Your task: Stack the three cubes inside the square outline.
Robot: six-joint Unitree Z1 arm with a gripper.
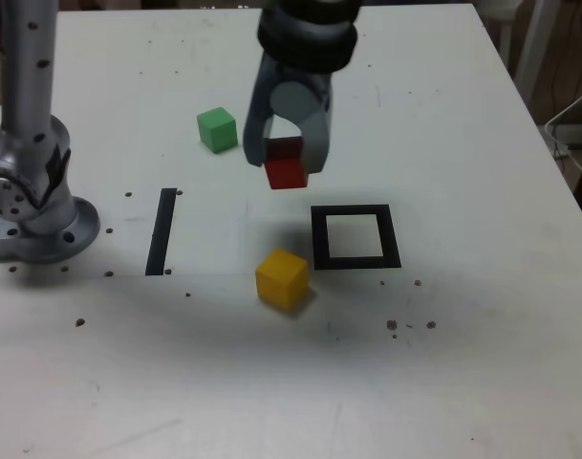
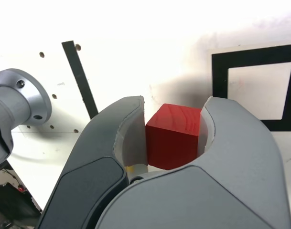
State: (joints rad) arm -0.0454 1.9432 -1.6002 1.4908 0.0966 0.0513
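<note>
- The white worktop has small dark specks near its front edge.
- The yellow cube sits closest to the front edge, about in the middle of the worktop. Nothing is touching it.
- The square outline is just behind the yellow cube, a bit to the exterior view's right. It is near the cube but not touching it. Its white middle has nothing in it.
- A straight black strip lies toward the exterior view's left side of the worktop, next to the arm's grey base.
- The gripper hangs in the air above the worktop, behind the square outline and a bit to the exterior view's left of it.
- The gripper is pinching the red cube between its two jaws. The cube is lifted off the worktop. In the wrist view the red cube sits snug between the two grey fingers.
- The green cube is farthest back, toward the far edge, alone on the worktop.
</note>
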